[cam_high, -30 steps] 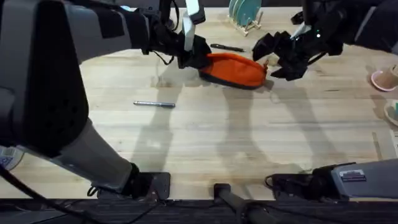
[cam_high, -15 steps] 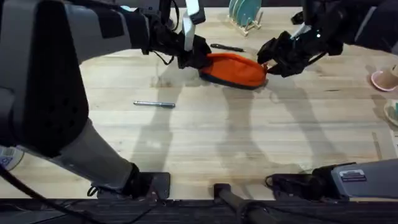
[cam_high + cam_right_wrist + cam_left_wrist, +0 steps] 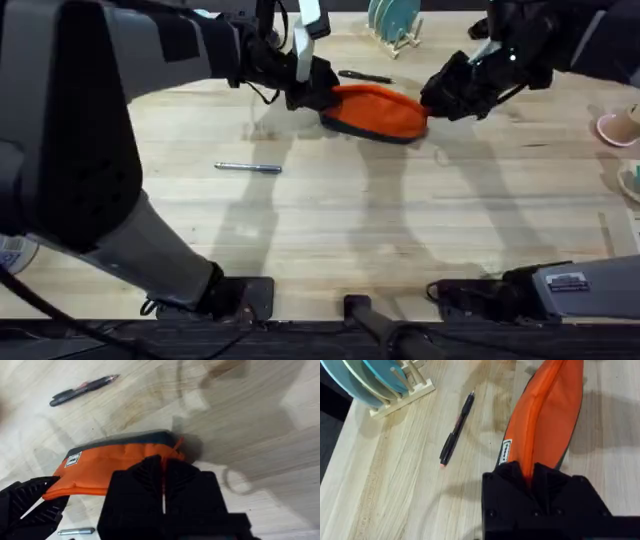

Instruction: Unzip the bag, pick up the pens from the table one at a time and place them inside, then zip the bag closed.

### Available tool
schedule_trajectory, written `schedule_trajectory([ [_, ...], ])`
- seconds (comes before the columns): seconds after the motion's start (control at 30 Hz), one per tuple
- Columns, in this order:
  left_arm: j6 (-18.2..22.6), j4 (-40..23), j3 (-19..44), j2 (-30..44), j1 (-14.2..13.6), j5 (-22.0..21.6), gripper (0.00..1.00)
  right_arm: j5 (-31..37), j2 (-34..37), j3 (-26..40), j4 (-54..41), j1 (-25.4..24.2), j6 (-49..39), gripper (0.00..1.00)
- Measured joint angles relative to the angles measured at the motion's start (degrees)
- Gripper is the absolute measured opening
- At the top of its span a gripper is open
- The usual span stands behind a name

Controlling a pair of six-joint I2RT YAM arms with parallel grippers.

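The orange bag (image 3: 378, 110) with its dark base lies at the far middle of the table (image 3: 330, 220), zipped. My left gripper (image 3: 316, 92) is shut on its left end; the left wrist view shows the black fingers (image 3: 555, 477) pinching the orange fabric (image 3: 547, 415). My right gripper (image 3: 436, 101) is shut at the bag's right end, where a small orange zipper pull (image 3: 176, 447) runs in between the fingers (image 3: 150, 467). The black pen (image 3: 365, 77) lies just behind the bag. The silvery pen (image 3: 248, 168) rests nearer, to the left.
A wooden dish rack (image 3: 393, 28) holding pale blue plates stands at the back behind the black pen. A pink cup (image 3: 618, 126) sits at the right edge. Bare wood spreads across the near half of the table.
My right gripper, open a second ago beside the bag's right end, has shut there. The left gripper and bag have stayed still.
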Motion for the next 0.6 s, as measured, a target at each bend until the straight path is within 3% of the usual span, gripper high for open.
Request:
schedule_trajectory([
  [0.33, 0.00, 0.00, 0.00, 0.02, 0.00, -0.01, 0.042, -0.06, -0.26, 0.00, 0.11, -0.46, -0.78, 0.033],
  [0.6, 0.00, 0.04, 0.00, 0.02, 0.00, -0.04, 0.042, -0.47, -5.04, 0.00, 0.04, -0.92, -3.59, 0.033],
])
